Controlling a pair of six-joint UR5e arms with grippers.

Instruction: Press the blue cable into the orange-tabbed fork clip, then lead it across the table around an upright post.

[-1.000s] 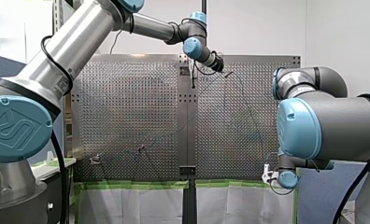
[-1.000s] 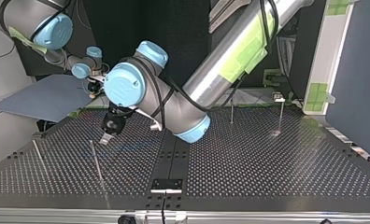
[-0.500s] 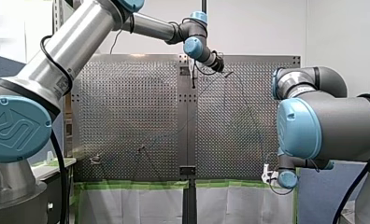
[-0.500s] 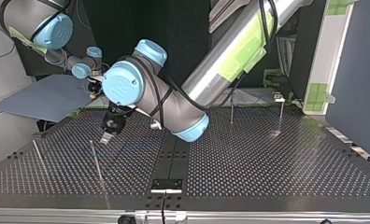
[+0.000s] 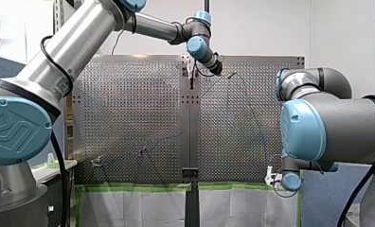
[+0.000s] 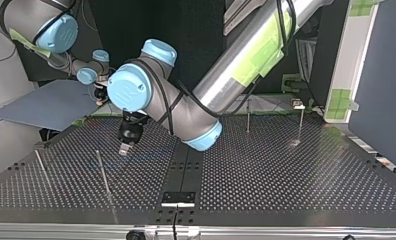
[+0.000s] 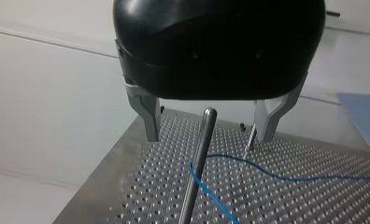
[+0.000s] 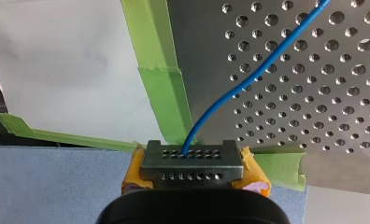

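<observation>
In the front view the left gripper (image 5: 216, 69), stretched far out over the table (image 5: 129, 109), has slid a little sideways in the last second, while the right gripper (image 5: 271, 178) has kept its place. The top view shows which way. The left gripper now hangs high, just beside the upright post (image 6: 102, 172), on the side toward the table's middle, and slightly farther from the post than it was. In the left wrist view its metal fingers (image 7: 148, 116) stand wide apart and hold nothing. The post rises ahead of them, in line with the gap, and the blue cable (image 7: 314, 178) lies loose on the table, bent round the post with both runs leaving on one side. In the right wrist view the right gripper, well apart from the post, is clamped on the cable's end between its yellow pads (image 8: 253, 175), and the cable leads away across the holes. The retreat with empty fingers suggests the wrap round the post is laid and let go. The orange-tabbed fork clip cannot be picked out, so that step cannot be judged.
</observation>
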